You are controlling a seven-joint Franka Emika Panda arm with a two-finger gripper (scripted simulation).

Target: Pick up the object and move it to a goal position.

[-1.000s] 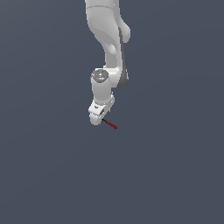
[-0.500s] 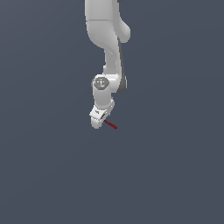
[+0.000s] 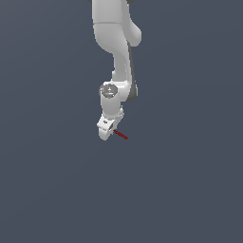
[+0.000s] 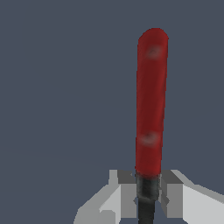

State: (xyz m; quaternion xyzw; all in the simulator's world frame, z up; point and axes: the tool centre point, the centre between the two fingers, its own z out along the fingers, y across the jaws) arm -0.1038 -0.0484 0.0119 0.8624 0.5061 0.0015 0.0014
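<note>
Arm: 1 white arm (image 3: 116, 52) comes down from the top of the exterior view, bends at a round joint and ends in the gripper below.

Gripper: the white gripper (image 3: 110, 127) points downward and toward the exterior view's right. In the wrist view its 2 grey-white fingers (image 4: 120, 192) stand on either side of the stick's black end, close against it, so the gripper (image 4: 146, 192) is clenched on the stick.

Stick: 1 thin stick (image 4: 151, 103) with a straight dark red rod and a slim black end. The black end sits between the fingers; the red rod juts out past the fingertips.

Stick in the exterior view: only the short red part (image 3: 120, 135) shows, sticking out from the gripper's tip toward the exterior view's right and slightly down. It looks very small next to the arm.

Black end: only a short piece of it shows in the wrist view, partly hidden by the fingers; its shape cannot be told.

Rod surface: glossy, with 2 pale highlights, 1 near the rounded free tip and 1 lower down toward the fingers.

Surroundings: plain dark blue-grey background (image 3: 190, 190) in both views. Whether the stick touches any surface cannot be told.
</note>
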